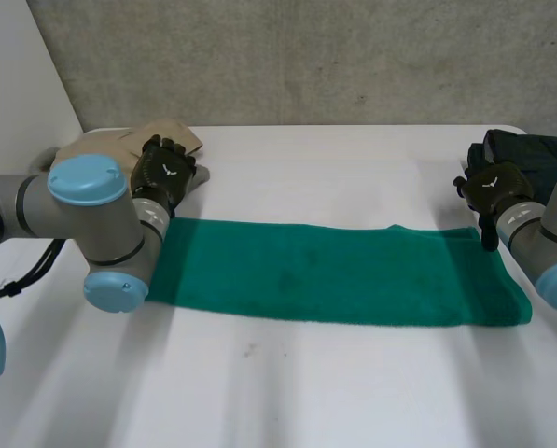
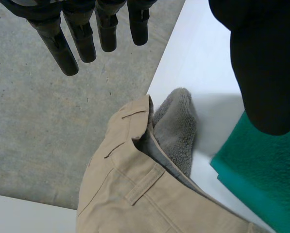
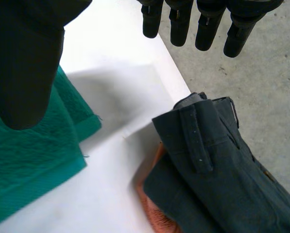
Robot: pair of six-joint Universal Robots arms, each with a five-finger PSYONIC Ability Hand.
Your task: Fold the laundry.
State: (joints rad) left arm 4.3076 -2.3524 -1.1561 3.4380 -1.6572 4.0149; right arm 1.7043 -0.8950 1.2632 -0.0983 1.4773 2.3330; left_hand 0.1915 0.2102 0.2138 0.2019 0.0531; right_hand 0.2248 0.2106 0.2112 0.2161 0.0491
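Note:
A green towel [image 1: 329, 273] lies folded into a long strip across the middle of the white table [image 1: 306, 392]. My left hand [image 1: 164, 174] hovers just beyond the strip's left end, open, its straight fingers [image 2: 86, 41] and thumb [image 2: 266, 73] holding nothing. My right hand [image 1: 491, 189] hovers above the strip's right far corner, open as well, with spread fingers [image 3: 203, 26] and a free thumb [image 3: 25, 68]. The towel's left corner [image 2: 261, 179] lies under the left thumb. Its right corner [image 3: 33, 165] lies under the right thumb.
Folded beige trousers [image 1: 133, 140] over a grey towel [image 2: 176, 131] lie at the table's far left corner. Dark folded trousers [image 1: 525, 154] rest on an orange cloth [image 3: 152, 206] at the far right corner. Concrete floor [image 2: 47, 126] lies beyond both table edges.

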